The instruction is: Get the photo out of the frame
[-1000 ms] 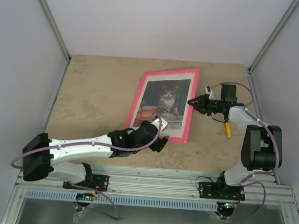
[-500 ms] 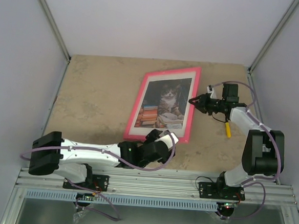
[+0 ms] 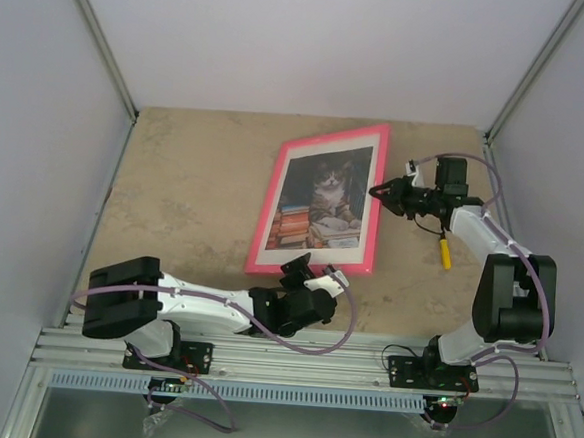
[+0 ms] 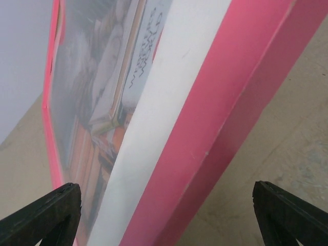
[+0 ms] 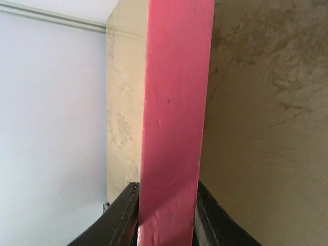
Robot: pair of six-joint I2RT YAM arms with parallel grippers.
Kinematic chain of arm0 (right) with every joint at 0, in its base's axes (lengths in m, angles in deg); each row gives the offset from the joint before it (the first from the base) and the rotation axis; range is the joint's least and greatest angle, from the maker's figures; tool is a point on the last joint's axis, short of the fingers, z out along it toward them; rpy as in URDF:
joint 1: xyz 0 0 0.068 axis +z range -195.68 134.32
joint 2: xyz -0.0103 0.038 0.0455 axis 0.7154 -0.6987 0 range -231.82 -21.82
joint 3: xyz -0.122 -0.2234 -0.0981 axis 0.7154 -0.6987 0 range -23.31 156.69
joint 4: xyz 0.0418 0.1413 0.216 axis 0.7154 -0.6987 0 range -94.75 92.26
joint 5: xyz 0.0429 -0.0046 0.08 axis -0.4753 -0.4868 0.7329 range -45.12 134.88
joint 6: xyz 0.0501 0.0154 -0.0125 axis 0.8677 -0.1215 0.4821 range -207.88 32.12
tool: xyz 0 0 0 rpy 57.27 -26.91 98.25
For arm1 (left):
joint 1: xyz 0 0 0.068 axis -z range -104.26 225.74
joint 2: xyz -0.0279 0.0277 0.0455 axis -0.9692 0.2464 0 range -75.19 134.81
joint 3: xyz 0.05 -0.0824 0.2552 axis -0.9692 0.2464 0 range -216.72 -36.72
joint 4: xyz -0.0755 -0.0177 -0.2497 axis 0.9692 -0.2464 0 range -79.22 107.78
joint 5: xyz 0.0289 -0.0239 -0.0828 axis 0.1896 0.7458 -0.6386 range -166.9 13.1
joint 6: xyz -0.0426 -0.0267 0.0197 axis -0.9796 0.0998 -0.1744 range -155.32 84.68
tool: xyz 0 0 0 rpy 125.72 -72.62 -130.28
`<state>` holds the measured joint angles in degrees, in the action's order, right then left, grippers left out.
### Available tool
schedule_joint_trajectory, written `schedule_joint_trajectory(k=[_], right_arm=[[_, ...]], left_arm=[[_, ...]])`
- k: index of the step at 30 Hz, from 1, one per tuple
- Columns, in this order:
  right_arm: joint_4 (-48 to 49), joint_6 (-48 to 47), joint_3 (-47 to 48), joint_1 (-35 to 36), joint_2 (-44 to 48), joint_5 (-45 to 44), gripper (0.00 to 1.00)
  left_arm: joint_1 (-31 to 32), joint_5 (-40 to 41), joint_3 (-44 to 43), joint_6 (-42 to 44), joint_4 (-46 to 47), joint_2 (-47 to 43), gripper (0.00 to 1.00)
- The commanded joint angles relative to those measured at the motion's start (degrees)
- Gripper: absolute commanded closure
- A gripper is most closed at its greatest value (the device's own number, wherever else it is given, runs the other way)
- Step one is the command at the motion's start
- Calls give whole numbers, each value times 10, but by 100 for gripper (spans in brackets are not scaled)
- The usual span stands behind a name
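Note:
The pink frame (image 3: 376, 200) lies face up in the middle of the table, with the cat photo (image 3: 318, 203) inside it behind a white mat (image 4: 164, 113). My right gripper (image 3: 378, 193) is shut on the frame's right rail, and the pink edge (image 5: 174, 128) fills the gap between its dark fingers (image 5: 120, 215). Just off the frame's near edge, my left gripper (image 3: 313, 275) stands wide open, touching nothing. In the left wrist view, the pink rail (image 4: 225, 102) and the photo (image 4: 97, 102) run between the two fingertips (image 4: 43, 215).
A small yellow object (image 3: 446, 253) lies on the beige table (image 3: 184, 191) to the right of the frame, under my right forearm. Grey walls close in the table on three sides. The arm bases sit on the metal rail (image 3: 302, 360) at the near edge.
My left arm has drawn back from the frame's near corner toward the table's front edge, and its jaws have opened wider. The frame and right gripper shifted slightly away.

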<state>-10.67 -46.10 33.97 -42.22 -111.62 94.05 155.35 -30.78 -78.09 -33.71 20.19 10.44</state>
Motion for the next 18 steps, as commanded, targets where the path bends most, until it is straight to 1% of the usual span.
schedule_joint_trajectory(k=[1, 4, 7, 11, 18], right_arm=[[33, -31, 33, 1, -2, 8, 89], [39, -24, 35, 1, -7, 12, 89], [44, -17, 34, 1, -7, 13, 89], [49, -8, 30, 1, -6, 15, 89], [74, 19, 13, 1, 2, 20, 88]], left_arm=[[4, 71, 6, 49, 78, 25, 7], [-5, 102, 6, 67, 105, 43, 9], [-16, 115, 6, 82, 139, 49, 15], [-21, 111, 9, 103, 187, 55, 22], [-21, 113, -3, 137, 237, 98, 29]])
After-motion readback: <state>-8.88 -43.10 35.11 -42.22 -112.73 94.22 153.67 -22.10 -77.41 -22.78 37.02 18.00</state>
